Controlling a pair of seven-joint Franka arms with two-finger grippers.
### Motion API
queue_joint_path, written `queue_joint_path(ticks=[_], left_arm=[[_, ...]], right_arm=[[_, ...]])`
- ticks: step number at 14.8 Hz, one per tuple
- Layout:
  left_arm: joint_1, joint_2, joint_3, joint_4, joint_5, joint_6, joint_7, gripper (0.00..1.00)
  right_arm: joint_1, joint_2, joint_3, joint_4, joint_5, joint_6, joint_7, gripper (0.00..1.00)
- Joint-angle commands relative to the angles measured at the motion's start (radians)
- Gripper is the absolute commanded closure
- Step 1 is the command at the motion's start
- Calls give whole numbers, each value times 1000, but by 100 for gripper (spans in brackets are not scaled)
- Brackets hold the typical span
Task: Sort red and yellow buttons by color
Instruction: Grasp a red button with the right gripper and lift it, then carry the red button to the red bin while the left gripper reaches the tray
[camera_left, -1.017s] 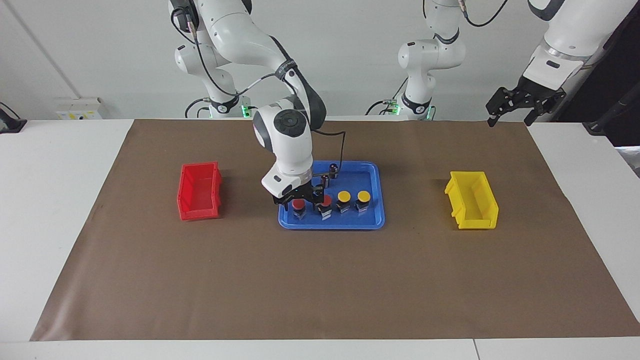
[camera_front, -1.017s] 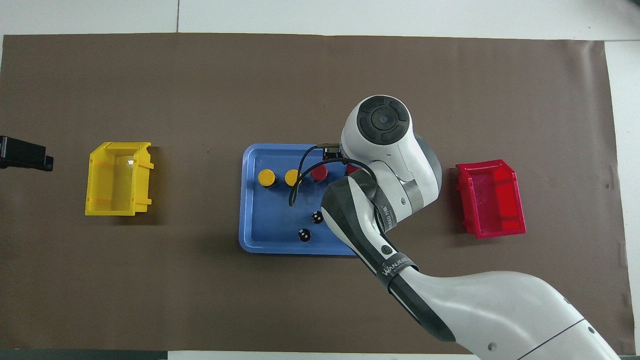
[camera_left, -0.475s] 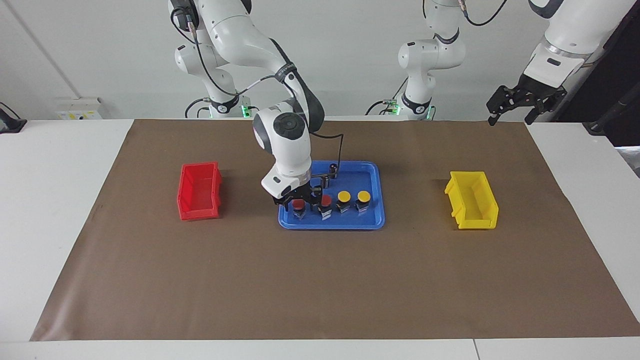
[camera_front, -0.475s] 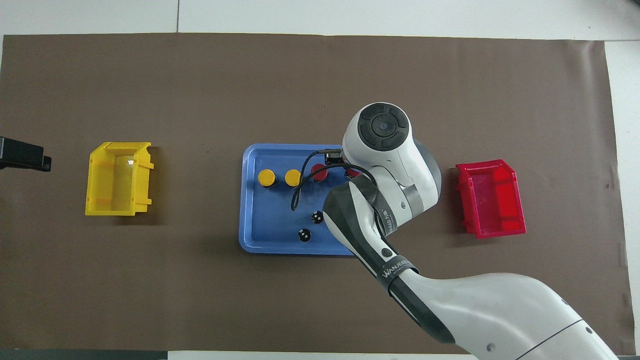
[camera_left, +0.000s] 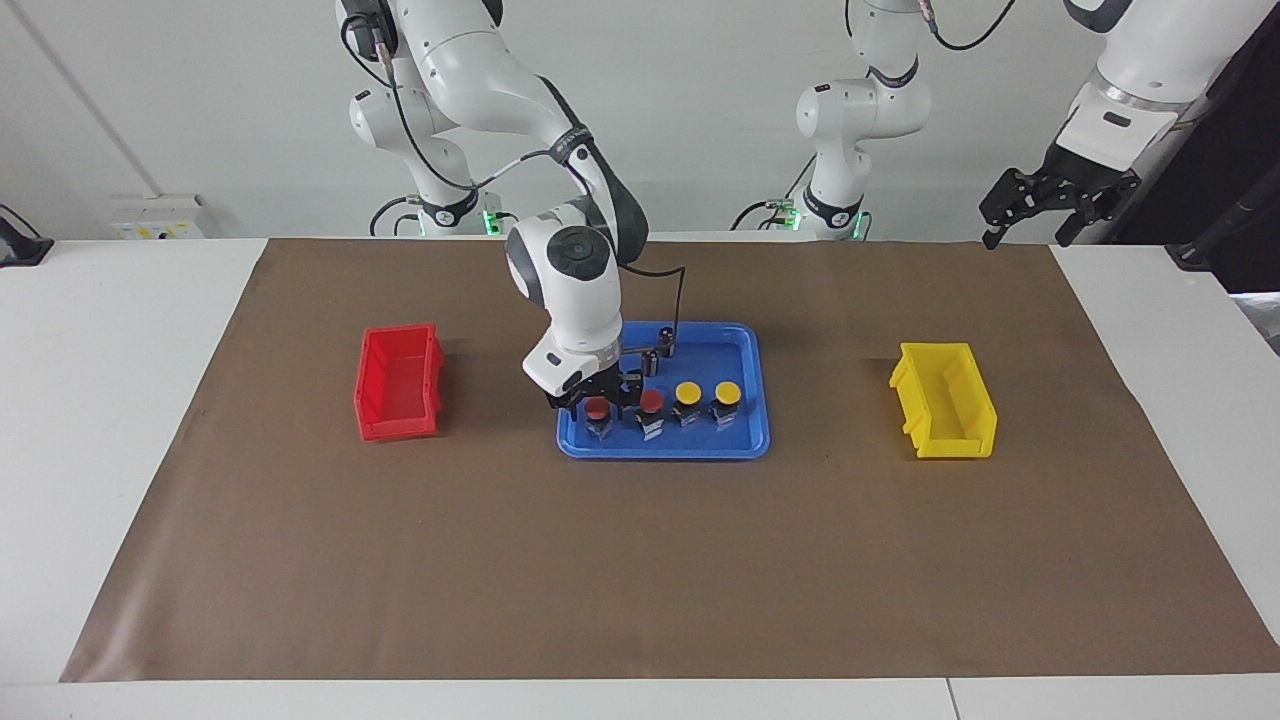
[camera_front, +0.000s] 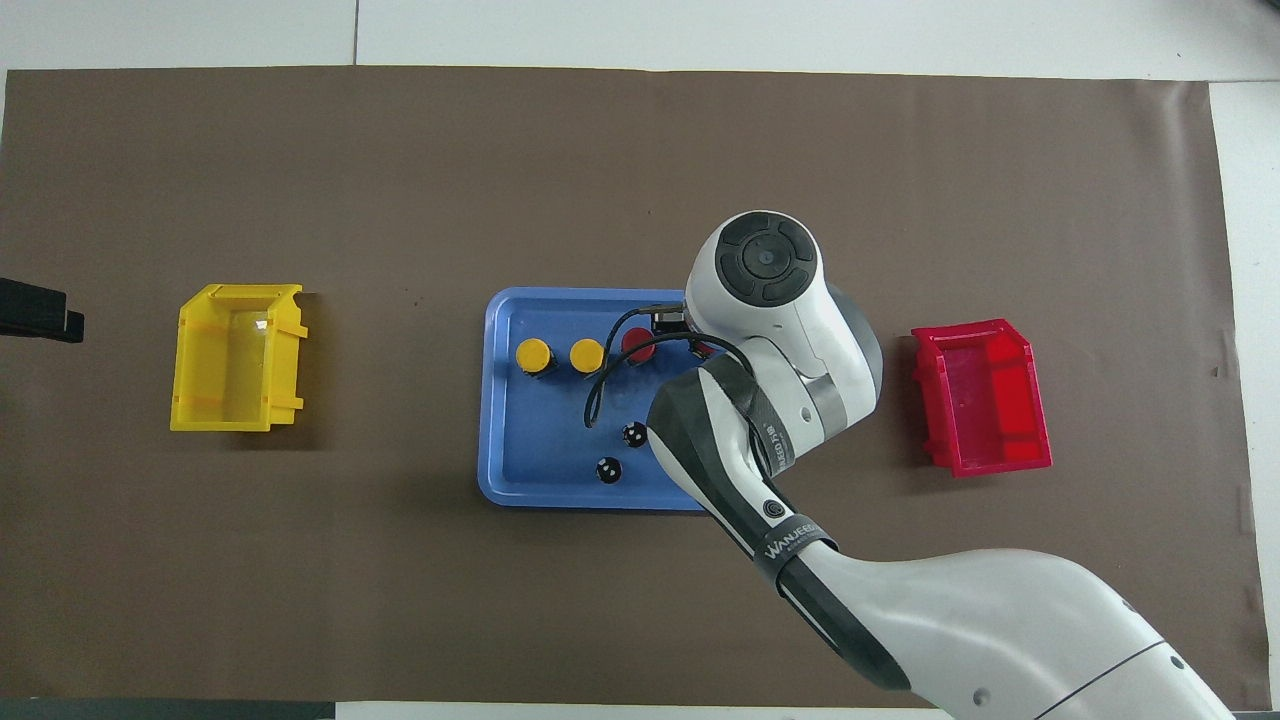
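As the right gripper (camera_left: 597, 399) narrows around the red button (camera_left: 597, 408) at the blue tray's (camera_left: 745, 445) end, still part-open, a pickup looks imminent.

Four push-button switches (camera_left: 660, 410) stood in a row along the tray's (camera_left: 745, 345) edge farthest from the robots; two small cylinders (camera_left: 657, 352) stood nearer. A bin (camera_left: 398, 383) flanked each end.

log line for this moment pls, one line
right gripper: down around end red button in blue tray, grip not confirmed | left gripper: open, waiting raised | red bin, yellow bin: empty
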Motion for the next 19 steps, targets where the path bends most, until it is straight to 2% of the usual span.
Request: queue_joint_path(ticks=[1,6,9,11,13,14,16,19], left_arm=[[14,-21,-3,-22,-12,9,3,0],[14,-23,-3,-22,-12,8,1,0],[14,-33,-4,-49,-12,25,-20,0],[-3,-67,-15,-147,-15,132,-36,1],[-73,-79,-33,-251,-20,248,-158,11],[-122,-72,-32,-287,-20,309,-224,13],[-198,-40,-33,-351,-21,426,-321,14],[-322,58,-33,-355,-26,543,-475,14]], right_arm=[[-3,-29,4,-36,3,9,-20,40],[-9,-29,10,-13,7,-16,-22,80],[-59,-69,10,48,50,-98,-83,82],[-121,-141,8,58,116,-158,-182,82],[-207,-216,7,39,116,-252,-317,82],[-253,-248,5,21,116,-311,-392,82],[-349,-325,4,-65,112,-335,-514,82],[-458,-397,4,-160,112,-343,-669,82]])
